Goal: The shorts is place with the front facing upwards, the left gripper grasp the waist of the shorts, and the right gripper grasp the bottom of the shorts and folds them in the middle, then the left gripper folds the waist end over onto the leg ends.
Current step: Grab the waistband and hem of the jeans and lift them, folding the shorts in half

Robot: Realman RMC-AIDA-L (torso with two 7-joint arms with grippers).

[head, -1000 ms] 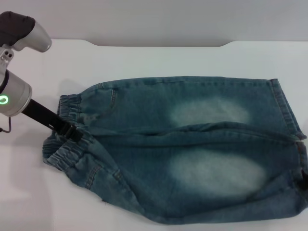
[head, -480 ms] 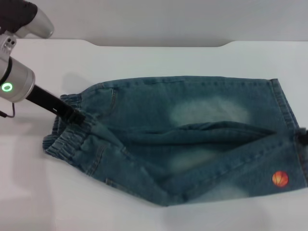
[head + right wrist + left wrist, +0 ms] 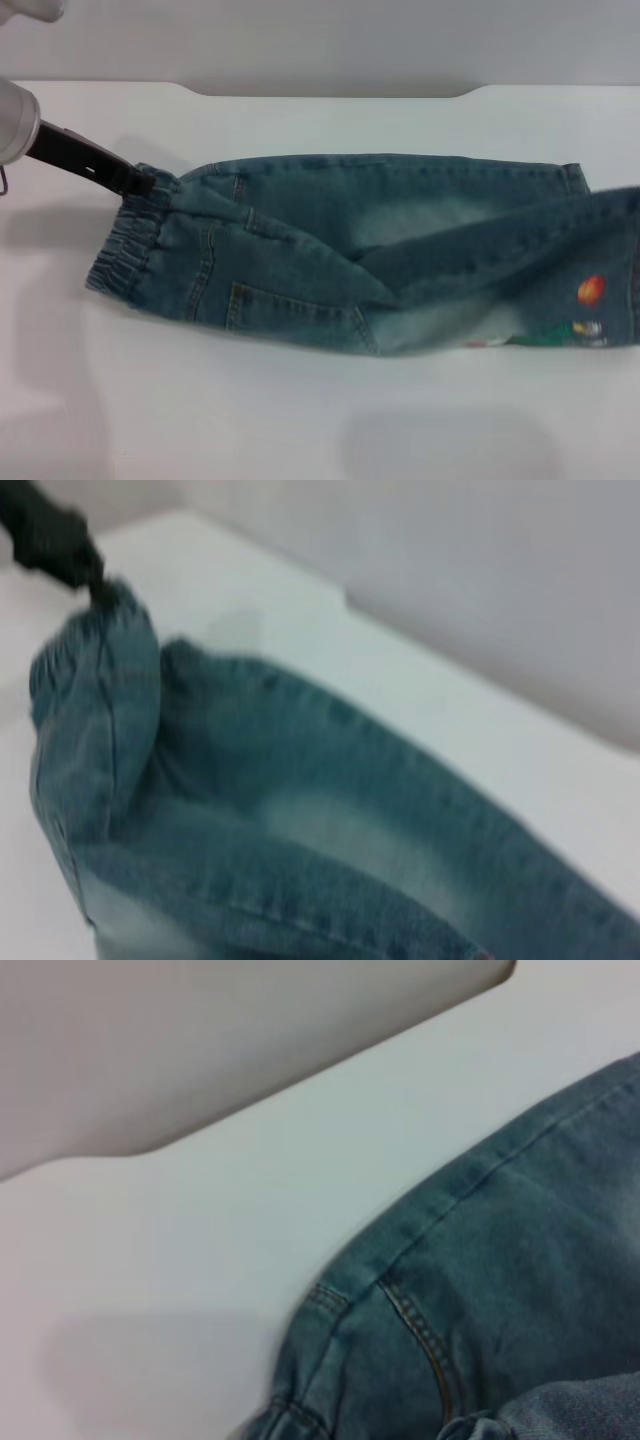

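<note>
Left claw (image 3: 140, 183): closed on the waist (image 3: 128, 240) at the table's (image 3: 300, 420) left. Denim shorts (image 3: 330, 250): laid lengthwise at centre, near leg carried over the far one; lengthwise fold still under way. Leg ends (image 3: 600, 300): at right edge, cartoon print shown. Right claw: closed on the near leg's end. Next required: near leg laid down over the far one.

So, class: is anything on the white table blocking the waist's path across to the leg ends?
Nothing visible does. The left claw holds the gathered elastic waist of the blue denim shorts; only denim lies between it and the leg ends.
</note>
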